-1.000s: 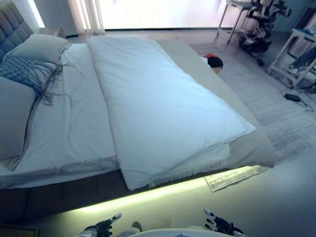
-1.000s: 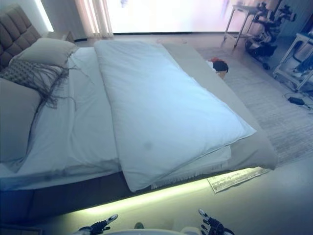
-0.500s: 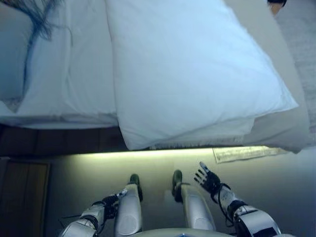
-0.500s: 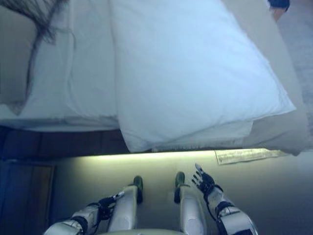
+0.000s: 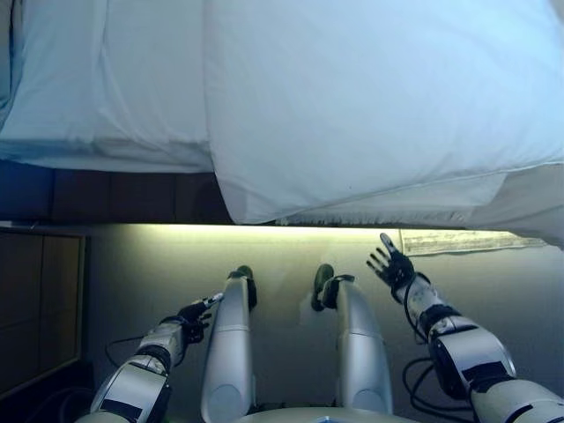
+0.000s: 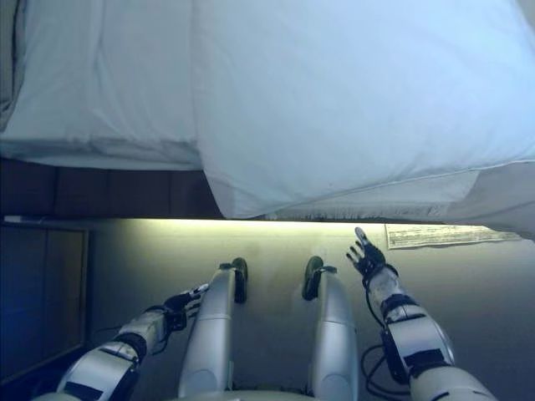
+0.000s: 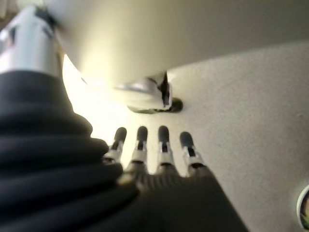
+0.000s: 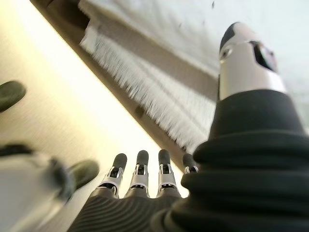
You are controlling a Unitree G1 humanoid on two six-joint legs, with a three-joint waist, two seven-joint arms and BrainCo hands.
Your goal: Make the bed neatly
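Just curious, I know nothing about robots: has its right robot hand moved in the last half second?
Yes. The right robot hand has moved down and across, its tips now nearer the paper sheet on the floor.

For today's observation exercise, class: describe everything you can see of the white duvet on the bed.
The white duvet looks thick, soft and puffy, with a smooth top and few creases. It lies flat across the bed, over a white sheet that stays bare beside it on the robot's left. Its near corner overhangs the bed's edge above the lit floor strip. Under its near edge a fringed layer pokes out. Neither hand touches it; the open right hand is near it.
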